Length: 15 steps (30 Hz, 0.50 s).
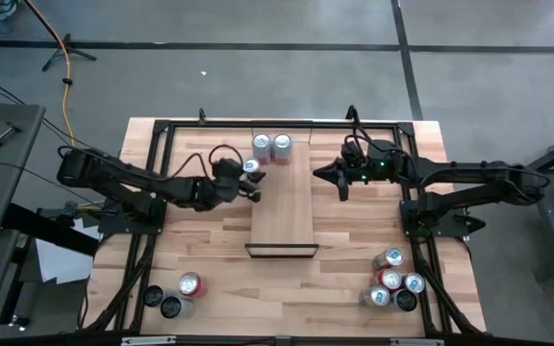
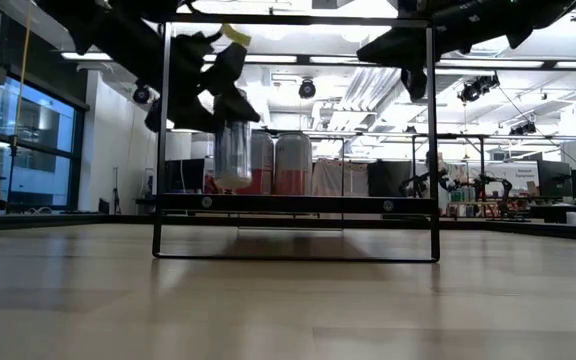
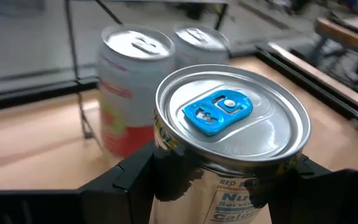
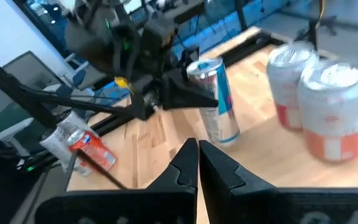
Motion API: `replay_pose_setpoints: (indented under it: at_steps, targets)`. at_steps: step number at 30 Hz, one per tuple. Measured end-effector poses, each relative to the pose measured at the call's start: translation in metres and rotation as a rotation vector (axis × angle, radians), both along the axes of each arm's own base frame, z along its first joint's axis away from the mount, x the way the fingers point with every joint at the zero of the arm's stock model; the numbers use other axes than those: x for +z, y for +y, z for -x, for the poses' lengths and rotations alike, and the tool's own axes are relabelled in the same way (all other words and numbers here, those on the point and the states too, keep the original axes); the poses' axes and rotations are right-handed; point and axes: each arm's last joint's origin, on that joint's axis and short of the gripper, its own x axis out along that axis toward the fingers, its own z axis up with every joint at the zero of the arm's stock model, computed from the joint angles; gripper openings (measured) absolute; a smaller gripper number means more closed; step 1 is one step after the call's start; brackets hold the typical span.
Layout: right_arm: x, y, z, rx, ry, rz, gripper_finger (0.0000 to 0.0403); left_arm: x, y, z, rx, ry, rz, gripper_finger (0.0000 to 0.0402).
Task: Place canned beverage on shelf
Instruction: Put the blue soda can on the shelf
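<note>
Left pincer point(image 1: 254, 185) clamped partway open around a slim silver can with a blue pull tab point(image 3: 232, 134), fingers gripping its sides just under the rim. Can held upright at the left edge of the shelf point(image 1: 284, 207); from the low view, raised a little above the plank and clear of it. Just beyond it, two wider cans with silver tops and orange-red lower halves point(image 1: 271, 146) standing side by side at the far end of the shelf, close to the held can but apart from it. Right pincer point(image 1: 342, 180) fully closed and empty, hovering by the right edge of the shelf, opposite the left one. Shelf lying lengthwise down the middle of the tabletop point(image 1: 219, 259), black frame at its near end. More cans clustered at the near left corner point(image 1: 176, 293) and near right corner point(image 1: 392, 284) of the tabletop.
</note>
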Motion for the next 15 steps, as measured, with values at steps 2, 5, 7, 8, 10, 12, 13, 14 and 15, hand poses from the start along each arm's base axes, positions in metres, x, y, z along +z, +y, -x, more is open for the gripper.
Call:
replay_pose_setpoints:
  at_steps: [2,5,7,8,10,12,13,14,15]
  targets:
    - [0.002,-0.001,0.002,-0.035,-0.004,0.032,0.0,-0.006,0.0,-0.004,0.026,0.015,-0.03,0.0186]
    - [0.004,-0.002,0.004,-0.078,-0.007,0.061,0.0,-0.014,0.003,-0.015,0.009,0.018,-0.063,0.0186]
    - [0.004,-0.003,0.004,-0.1,-0.006,0.067,0.0,-0.017,0.006,-0.023,-0.004,0.017,-0.076,0.0186]
    - [0.004,-0.003,0.004,-0.1,-0.005,0.067,0.0,-0.018,0.007,-0.027,0.0,0.02,-0.08,0.0186]
    - [0.004,-0.003,0.004,-0.099,-0.004,0.073,0.0,-0.021,0.01,-0.032,0.008,0.034,-0.08,0.0186]
    - [0.003,-0.003,0.004,-0.097,0.003,0.081,0.0,-0.021,0.013,-0.038,0.009,0.045,-0.089,0.0186]
    - [0.003,-0.003,0.004,-0.096,0.004,0.081,0.0,-0.022,0.014,-0.04,0.001,0.062,-0.101,0.0186]
    - [0.003,-0.003,0.004,-0.097,0.003,0.081,0.0,-0.024,0.015,-0.041,-0.005,0.086,-0.115,0.0186]
    - [0.003,-0.003,0.004,-0.096,0.005,0.083,0.0,-0.025,0.015,-0.042,-0.015,0.1,-0.124,0.0188]
